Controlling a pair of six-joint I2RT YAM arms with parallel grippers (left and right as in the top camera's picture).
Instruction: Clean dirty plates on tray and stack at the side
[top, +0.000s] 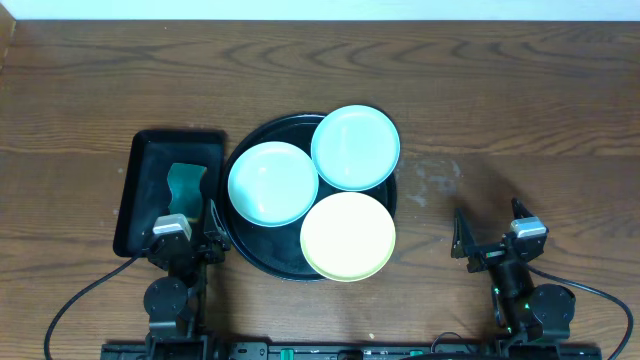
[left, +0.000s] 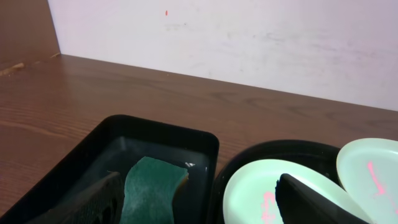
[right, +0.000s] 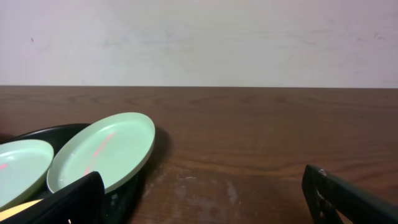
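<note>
The round tray (top: 265, 246) sits at the centre of the table (top: 500, 100) and carries all three plates: the left aqua plate (top: 272, 183), the far aqua plate (top: 355, 147), which lies tilted over the tray's far-right rim, and the yellow plate (top: 348, 236) at the near-right rim. Reddish smears are visible on both aqua plates in the wrist views. The left gripper (top: 190, 225) rests at the near-left of the round tray, with its fingers (left: 93, 199) spread wide apart and holding nothing. Ahead of them lie the rectangular tray (left: 155, 127), the teal sponge (left: 152, 186) and the left aqua plate. The right gripper (top: 490, 232) rests well to the right of the round tray, with its fingers (right: 348, 199) also spread and empty. No plate touches either gripper.
</note>
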